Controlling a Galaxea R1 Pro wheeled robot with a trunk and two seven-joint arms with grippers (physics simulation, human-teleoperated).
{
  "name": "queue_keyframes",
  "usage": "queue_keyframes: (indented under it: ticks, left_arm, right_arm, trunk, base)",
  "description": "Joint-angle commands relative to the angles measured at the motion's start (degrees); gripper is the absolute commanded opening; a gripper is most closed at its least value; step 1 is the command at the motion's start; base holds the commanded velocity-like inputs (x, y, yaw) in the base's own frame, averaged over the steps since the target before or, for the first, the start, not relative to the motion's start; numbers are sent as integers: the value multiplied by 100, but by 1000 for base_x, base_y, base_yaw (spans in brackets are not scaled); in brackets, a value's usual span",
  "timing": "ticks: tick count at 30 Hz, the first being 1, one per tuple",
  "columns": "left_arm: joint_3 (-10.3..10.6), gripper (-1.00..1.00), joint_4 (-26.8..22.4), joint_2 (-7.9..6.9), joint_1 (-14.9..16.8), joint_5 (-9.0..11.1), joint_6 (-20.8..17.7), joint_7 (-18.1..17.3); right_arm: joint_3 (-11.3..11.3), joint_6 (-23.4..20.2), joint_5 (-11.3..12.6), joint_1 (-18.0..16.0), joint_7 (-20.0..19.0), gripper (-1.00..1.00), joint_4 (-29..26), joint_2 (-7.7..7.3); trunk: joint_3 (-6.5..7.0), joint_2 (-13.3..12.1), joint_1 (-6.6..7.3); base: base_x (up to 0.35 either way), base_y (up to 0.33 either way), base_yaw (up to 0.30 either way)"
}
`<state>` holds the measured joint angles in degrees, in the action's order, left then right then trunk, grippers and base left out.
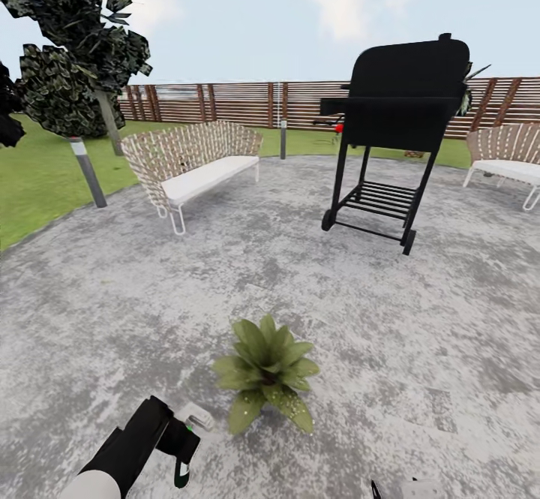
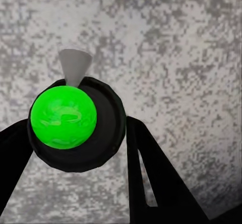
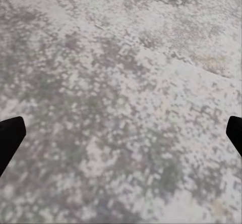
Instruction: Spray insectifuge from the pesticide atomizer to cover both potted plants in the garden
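Note:
One potted plant (image 1: 266, 371) stands on the stone patio (image 1: 420, 334) of the garden, low in the head view; its pot is hidden under the leaves. Whitish specks of insectifuge dot its lower leaves (image 1: 289, 403). My left gripper (image 1: 182, 439) is down and left of the plant, shut on the pesticide atomizer (image 1: 193, 416). The left wrist view looks along the atomizer (image 2: 63, 115), a bright green dome in a dark ring with a grey nozzle, held in my left gripper (image 2: 78, 133) between black fingers (image 2: 151, 163). My right gripper (image 3: 121, 133) hangs open over bare patio stone.
A black barbecue grill (image 1: 397, 124) on wheels stands at the back right. A wicker bench (image 1: 195, 161) is at the back left and another wicker seat (image 1: 510, 154) at the far right. A bollard lamp (image 1: 88, 172), a tree (image 1: 67, 41), lawn (image 1: 37, 184) and a slatted fence (image 1: 225, 103) border the patio.

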<state>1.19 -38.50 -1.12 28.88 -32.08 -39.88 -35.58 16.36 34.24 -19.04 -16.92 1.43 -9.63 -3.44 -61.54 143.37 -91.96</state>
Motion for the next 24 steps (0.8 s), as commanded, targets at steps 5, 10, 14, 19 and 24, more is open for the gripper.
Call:
queue_keyframes:
  ticks: [5,10,14,19,24]
  left_arm:
    - [39,-100,-16,26,2,-53,12,-46]
    - [-5,-100,-61,-6,36,-47,-52,-78]
    - [31,-100,-64,47,77,-36,-249,-116]
    - [229,-100,-50,65,78,-30,-652,-132]
    - [451,-100,10,-65,-2,-45,-614,-134]
  right_arm:
    - [43,22,-57,-4,15,100,4,2]
    - [43,22,-56,-4,15,100,1,2]
    - [46,22,-56,-4,15,100,4,2]
    - [43,22,-56,-4,20,100,5,2]
    - [43,22,-64,-4,16,100,5,2]
  trunk:
    - [-5,2,1]
    - [-5,2,1]
    - [-5,2,1]
    - [-5,2,1]
    - [-5,2,1]
  base:
    - [48,98,0]
    - [4,7,-63]
    - [0,0,-229]
    - [0,0,-29]
    - [0,0,-1]
